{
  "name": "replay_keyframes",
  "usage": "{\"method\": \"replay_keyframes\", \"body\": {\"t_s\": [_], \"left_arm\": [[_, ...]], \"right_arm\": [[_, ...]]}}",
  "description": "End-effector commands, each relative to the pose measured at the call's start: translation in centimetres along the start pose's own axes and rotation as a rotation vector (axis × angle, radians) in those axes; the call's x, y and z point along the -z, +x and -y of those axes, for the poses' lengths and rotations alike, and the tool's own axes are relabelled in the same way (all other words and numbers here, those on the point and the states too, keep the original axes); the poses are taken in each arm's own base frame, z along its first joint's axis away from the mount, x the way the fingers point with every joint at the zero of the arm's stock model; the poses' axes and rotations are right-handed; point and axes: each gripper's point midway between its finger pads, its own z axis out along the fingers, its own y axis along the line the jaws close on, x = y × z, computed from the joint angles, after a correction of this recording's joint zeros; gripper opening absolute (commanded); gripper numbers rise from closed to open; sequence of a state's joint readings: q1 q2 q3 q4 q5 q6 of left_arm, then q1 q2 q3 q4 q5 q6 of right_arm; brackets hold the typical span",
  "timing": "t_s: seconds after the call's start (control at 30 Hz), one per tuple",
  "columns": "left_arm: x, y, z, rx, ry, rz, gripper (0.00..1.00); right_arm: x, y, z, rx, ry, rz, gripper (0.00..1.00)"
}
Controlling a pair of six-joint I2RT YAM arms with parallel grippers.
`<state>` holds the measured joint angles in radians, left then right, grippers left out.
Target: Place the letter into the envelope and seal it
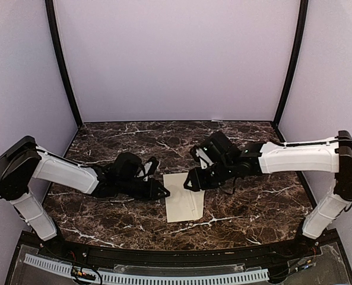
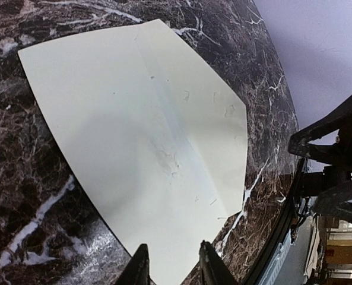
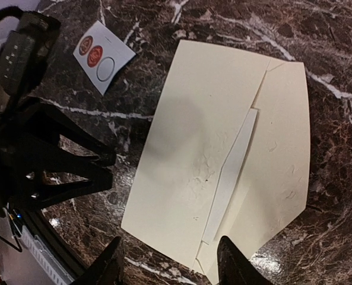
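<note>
The left end effector (image 2: pixel 171 268), fingers slightly apart, and the right end effector (image 3: pixel 170 262), fingers wider apart, grip nothing. The envelope (image 1: pixel 184 208) lies flat on the tabletop (image 1: pixel 104 142) between them, just ahead of each.

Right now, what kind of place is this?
Probably a robot test booth: plain lilac walls, a marble-look table, and a left arm and right arm bolted at its near edge.

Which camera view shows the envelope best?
The right wrist view: the envelope lies almost whole, open flap and its pale strip clear. The left wrist view cuts its near corner; the top view shows it small, without detail.
</note>
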<state>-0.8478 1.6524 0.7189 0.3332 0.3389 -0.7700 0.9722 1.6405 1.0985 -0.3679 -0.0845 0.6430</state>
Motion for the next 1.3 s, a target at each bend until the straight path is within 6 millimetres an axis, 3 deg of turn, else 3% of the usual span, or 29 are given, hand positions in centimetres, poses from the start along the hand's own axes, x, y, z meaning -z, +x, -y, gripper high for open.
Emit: {"method": "replay_keyframes", "body": {"t_s": [0.0,0.23,0.43,0.8,1.27], "left_arm": [[0.9,-1.6,-0.5,-0.034,-0.058,0.038,0.29],[0.3,-2.6,-2.3,0.011,-0.066,0.046,0.34],[-0.4,-2.6,-2.6,0.022,-0.048,0.031,0.34],[-1.9,-1.9,-3.1,0.022,-0.034,-0.020,0.27],[-3.3,-1.3,-3.9,0.028,-0.035,-0.055,0.22]], "right_arm": [[2.8,-2.7,2.0,-0.016,0.058,0.104,0.51],[2.5,-2.4,9.1,-0.129,0.183,0.115,0.48],[0.2,-0.5,12.1,-0.167,0.226,0.059,0.41],[-2.4,0.0,10.6,-0.153,0.121,0.007,0.30],[-4.7,-1.4,3.9,-0.083,-0.073,0.025,0.12]]}}
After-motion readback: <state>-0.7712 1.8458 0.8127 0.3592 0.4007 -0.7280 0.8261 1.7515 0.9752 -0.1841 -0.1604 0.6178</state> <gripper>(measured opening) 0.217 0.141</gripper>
